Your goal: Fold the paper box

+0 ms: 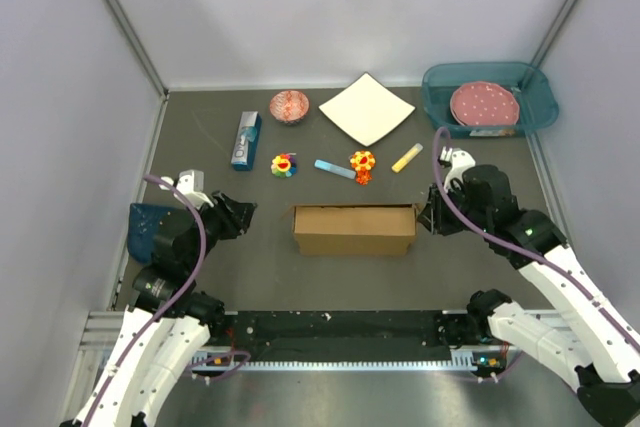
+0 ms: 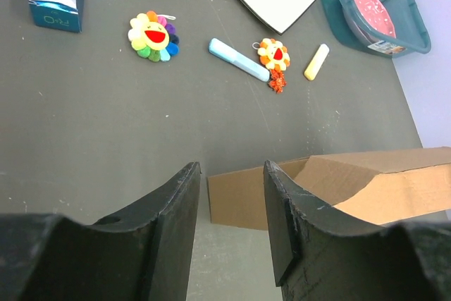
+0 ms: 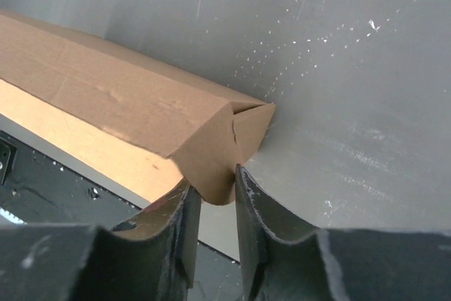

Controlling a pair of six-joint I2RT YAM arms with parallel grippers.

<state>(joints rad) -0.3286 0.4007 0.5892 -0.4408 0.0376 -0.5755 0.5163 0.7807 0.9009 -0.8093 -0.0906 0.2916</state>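
Observation:
The paper box [image 1: 355, 230] is a brown cardboard shape held up long-ways over the middle of the table, its top partly open. My left gripper [image 1: 245, 215] hovers a short way off its left end. In the left wrist view that gripper [image 2: 232, 167] is open, with only table between the fingers and the box's [image 2: 239, 199] end wall beyond them. My right gripper [image 1: 428, 217] is at the box's right end. In the right wrist view its jaws [image 3: 215, 177] pinch the rounded corner of the folded end flap of the box [image 3: 127, 103].
Behind the box lie a blue stick [image 1: 334, 169], a yellow stick [image 1: 406, 157], two flower toys [image 1: 284, 164] [image 1: 362, 165], a blue carton [image 1: 246, 139], a red bowl [image 1: 289, 106] and a white square sheet [image 1: 366, 108]. A teal bin [image 1: 435, 82] holding a pink plate [image 1: 484, 104] stands back right.

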